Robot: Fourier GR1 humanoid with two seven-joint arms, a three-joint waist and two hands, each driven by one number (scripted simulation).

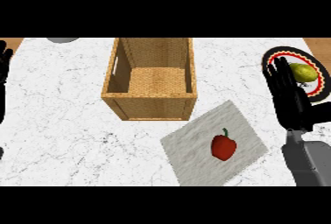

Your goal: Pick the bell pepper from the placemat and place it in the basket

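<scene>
1. Nearest the counter's front edge, toward the right: pale grey placemat (194, 146), lying skewed, one corner aimed at the basket.
2. On the placemat's middle, red bell pepper (223, 148), lying down, green stem pointing toward the back edge; long axis running roughly front to back. Touched by nothing.
3. Just to the right, above the counter's right edge: right hand (289, 98), fingers straight and apart, holding nothing, fingertips toward the back. Pepper lying to its left and nearer the front (short sideways reach, by the look of it).
4. Behind the placemat, mid-counter: wooden basket (113, 76), open top, seemingly nothing inside. Near corner close to the placemat's far corner, so carry path likely short, up and toward the back-left.
5. Far right corner: round plate (321, 94) with dark patterned rim, yellow-green fruit (304, 72) on it, partly behind the right hand.
6. At the left edge: left hand (5, 61), open, fingers up, resting well apart from the pepper. Right hand clearly the nearer one.
7. At the back edge, left of basket: part of a grey round object (62, 40), cut off, unidentifiable.
</scene>
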